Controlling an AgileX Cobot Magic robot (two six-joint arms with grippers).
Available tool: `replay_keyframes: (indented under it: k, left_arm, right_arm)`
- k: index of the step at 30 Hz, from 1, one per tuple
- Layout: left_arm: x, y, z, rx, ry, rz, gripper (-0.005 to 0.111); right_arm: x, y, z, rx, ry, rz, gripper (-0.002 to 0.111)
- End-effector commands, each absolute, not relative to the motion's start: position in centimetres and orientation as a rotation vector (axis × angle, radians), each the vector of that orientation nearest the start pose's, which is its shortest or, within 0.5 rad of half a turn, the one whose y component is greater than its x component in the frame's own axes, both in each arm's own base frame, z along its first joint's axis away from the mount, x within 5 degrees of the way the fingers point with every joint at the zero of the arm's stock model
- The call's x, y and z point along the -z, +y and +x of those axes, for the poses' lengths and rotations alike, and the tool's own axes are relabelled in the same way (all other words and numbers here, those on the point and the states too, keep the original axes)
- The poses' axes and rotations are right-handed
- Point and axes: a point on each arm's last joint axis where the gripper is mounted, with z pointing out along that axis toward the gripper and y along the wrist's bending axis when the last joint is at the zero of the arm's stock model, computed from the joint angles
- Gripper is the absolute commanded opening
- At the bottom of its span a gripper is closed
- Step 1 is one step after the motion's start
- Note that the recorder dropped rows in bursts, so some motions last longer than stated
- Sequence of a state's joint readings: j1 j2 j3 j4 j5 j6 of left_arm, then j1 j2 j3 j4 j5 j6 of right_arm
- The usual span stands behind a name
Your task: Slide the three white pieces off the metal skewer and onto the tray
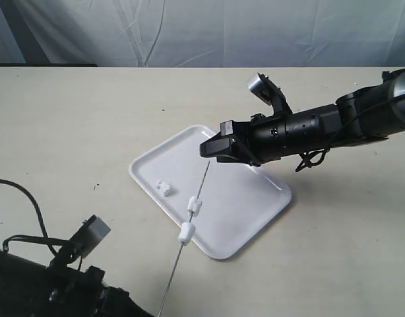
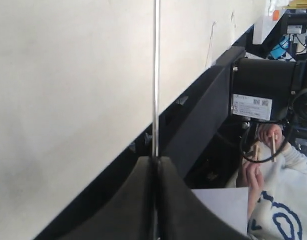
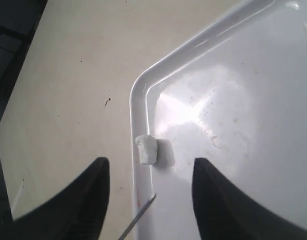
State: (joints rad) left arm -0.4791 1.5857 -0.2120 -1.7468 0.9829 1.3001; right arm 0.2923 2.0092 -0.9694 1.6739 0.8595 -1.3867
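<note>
The metal skewer [image 1: 175,271] is clenched in left hand [image 2: 155,162]; right hand [image 3: 149,165] spread open.

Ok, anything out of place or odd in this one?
Only slightly: the loose white piece lies right against the rim of the tray, near a corner, rather than on the open floor. Nothing looks spilled or damaged.

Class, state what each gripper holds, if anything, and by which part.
Left gripper grips the metal skewer at its bare end, away from the tray. Right gripper is open, holding nothing.
</note>
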Motion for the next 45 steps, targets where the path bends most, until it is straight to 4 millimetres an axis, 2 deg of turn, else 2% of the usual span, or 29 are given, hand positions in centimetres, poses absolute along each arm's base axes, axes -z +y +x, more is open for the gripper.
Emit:
replay_keyframes:
  k: [1,8,13,22,29,35,36,39,40,45]
  left_arm:
    - [-12.7,-14.4,12.6,1.493,2.742,0.208,0.0]
    - [-14.1,-15.6,15.7,1.444,2.686,0.137,0.0]
    - [-14.7,-16.0,17.1,1.407,2.66,0.102,0.0]
    - [-15.0,-16.2,17.0,1.448,2.655,0.099,0.0]
    - [-15.1,-16.3,16.9,1.472,2.65,0.107,0.0]
    - [-15.4,-16.5,16.7,1.539,2.631,0.137,0.0]
    - [-15.4,-16.5,16.7,1.544,2.629,0.14,0.0]
    - [-15.5,-16.5,16.6,1.553,2.626,0.144,0.0]
    - [-15.5,-16.5,16.6,1.556,2.625,0.145,0.0]
    - [-15.6,-16.6,16.6,1.572,2.622,0.15,0.0]
  right_arm:
    - [-12.8,16.1,32.6,-1.303,2.391,-0.373,0.049]
    - [-13.9,14.2,33.1,-1.341,2.353,-0.355,0.049]
    - [-14.2,14.0,33.0,-1.409,2.337,-0.351,0.049]
    - [-14.7,15.8,31.7,-1.563,2.333,-0.405,0.049]
    - [-14.8,17.6,31.0,-1.588,2.336,-0.436,0.049]
    - [-14.6,17.8,31.2,-1.538,2.353,-0.388,0.048]
    - [-14.6,17.8,31.2,-1.538,2.352,-0.388,0.047]
    - [-14.7,17.8,31.4,-1.544,2.335,-0.366,0.027]
    - [-14.7,17.8,31.4,-1.546,2.334,-0.367,0.024]
    - [-14.6,17.8,31.4,-1.534,2.339,-0.367,0.023]
